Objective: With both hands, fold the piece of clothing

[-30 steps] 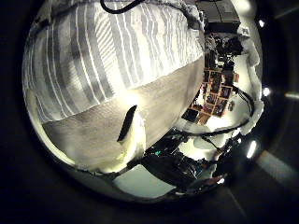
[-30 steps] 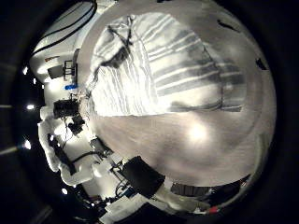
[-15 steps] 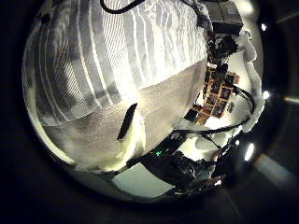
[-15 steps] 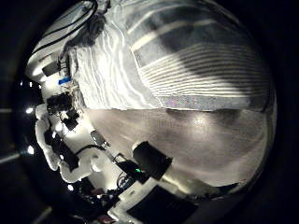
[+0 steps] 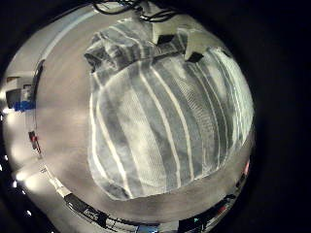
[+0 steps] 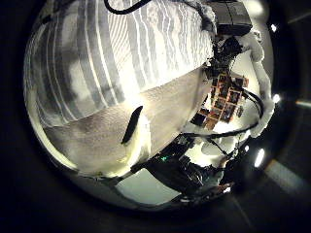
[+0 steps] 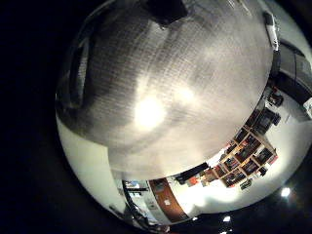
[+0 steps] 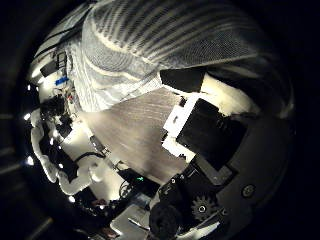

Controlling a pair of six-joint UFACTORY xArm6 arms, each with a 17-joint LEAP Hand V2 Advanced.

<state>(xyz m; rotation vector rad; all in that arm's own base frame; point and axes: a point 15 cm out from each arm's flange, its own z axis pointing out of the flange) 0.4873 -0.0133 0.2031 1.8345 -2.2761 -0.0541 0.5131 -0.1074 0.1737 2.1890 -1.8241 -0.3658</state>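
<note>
Filling more of the right palm's view than before, striped garment lying flat on table, finger positions impossible to tell.

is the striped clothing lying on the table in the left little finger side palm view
Yes, the striped clothing lies spread on the table.
</note>
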